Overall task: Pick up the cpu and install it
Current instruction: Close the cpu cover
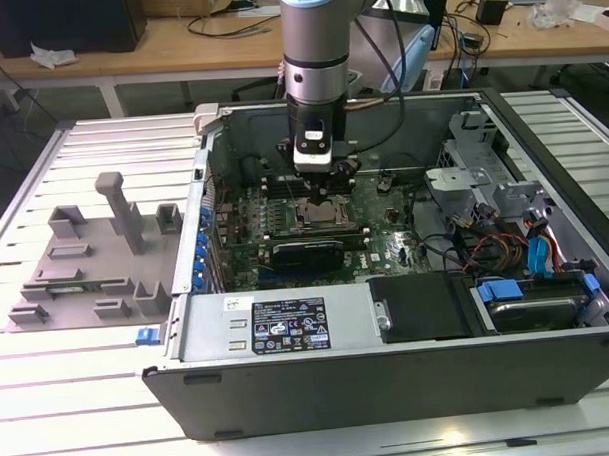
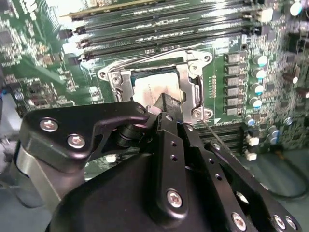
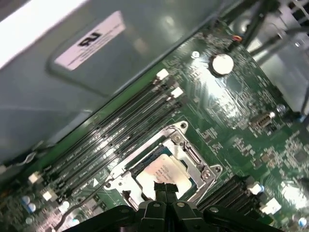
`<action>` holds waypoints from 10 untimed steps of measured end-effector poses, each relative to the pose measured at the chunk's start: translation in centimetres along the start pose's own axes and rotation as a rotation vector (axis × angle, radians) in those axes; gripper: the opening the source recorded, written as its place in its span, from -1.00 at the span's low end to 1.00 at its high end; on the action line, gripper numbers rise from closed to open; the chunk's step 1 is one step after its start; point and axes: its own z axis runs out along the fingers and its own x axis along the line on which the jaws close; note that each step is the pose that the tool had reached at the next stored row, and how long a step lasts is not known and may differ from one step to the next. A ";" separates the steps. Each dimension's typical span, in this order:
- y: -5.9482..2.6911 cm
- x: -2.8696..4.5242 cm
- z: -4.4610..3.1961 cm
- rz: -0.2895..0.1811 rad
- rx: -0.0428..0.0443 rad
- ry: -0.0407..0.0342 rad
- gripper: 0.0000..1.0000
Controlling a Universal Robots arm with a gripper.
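Note:
The cpu [image 3: 163,170], a small silver square, lies flat inside the open socket frame [image 3: 195,160] on the green motherboard; it is also seen in the second wrist view [image 2: 146,88]. My gripper [image 3: 165,187] hangs straight above it, fingers pressed together with nothing between them, and their black tips [image 2: 167,104] sit at or just over the chip's top. I cannot tell whether they touch it. In the exterior view the gripper [image 1: 318,192] is lowered into the open computer case [image 1: 390,385], over the socket [image 1: 319,217].
Memory slots [image 3: 120,130] run beside the socket. A long black card [image 1: 305,256] lies just in front of it. Drive cages and coloured cables [image 1: 505,241] fill the exterior view's right of the case. A grey parts fixture [image 1: 86,261] sits on the table at the exterior view's left.

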 end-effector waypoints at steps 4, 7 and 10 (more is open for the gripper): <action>0.00 0.00 0.00 -0.077 -0.0021 -0.0006 -0.79; 0.00 0.00 0.00 -0.145 -0.0039 -0.0011 -0.79; 0.00 0.00 0.00 -0.234 -0.0064 -0.0017 -0.79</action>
